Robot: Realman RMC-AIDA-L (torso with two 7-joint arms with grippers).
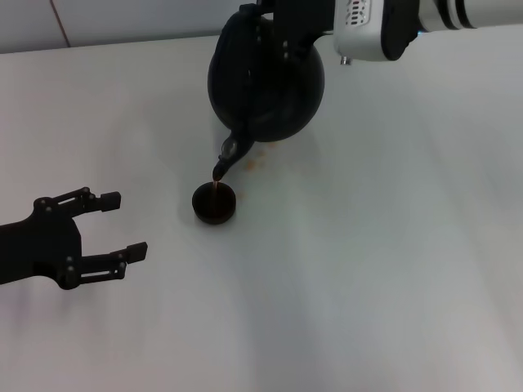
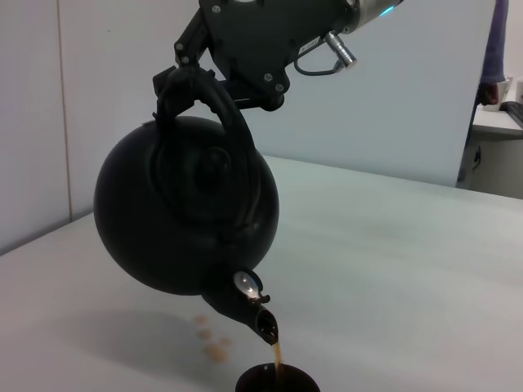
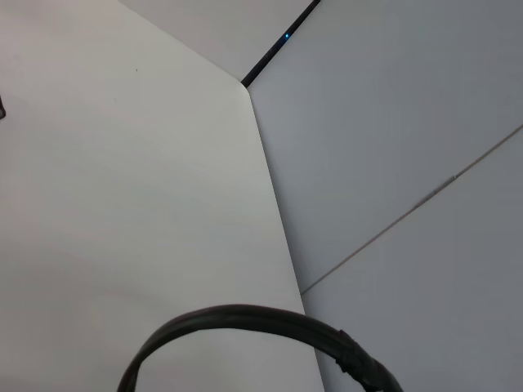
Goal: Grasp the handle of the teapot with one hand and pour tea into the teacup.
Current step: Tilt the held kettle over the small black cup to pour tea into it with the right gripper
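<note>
The right gripper (image 1: pixel 274 24), jaws clamped on the thick black arched handle (image 2: pixel 214 102), tips the round matte-black teapot (image 1: pixel 265 77) spout-down over the tiny black teacup (image 1: pixel 215 202) on the white tabletop (image 1: pixel 368 245); the left gripper (image 1: pixel 114 224) hovers nearby, jaws apart.

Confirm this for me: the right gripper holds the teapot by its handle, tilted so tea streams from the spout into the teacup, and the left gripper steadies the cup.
One thing is wrong. The left gripper does not steady the teacup; the head view shows it open above the table, well apart from the cup. The rest stands: the right gripper holds the teapot by the handle, tilted, and tea streams from the spout into the cup.
</note>
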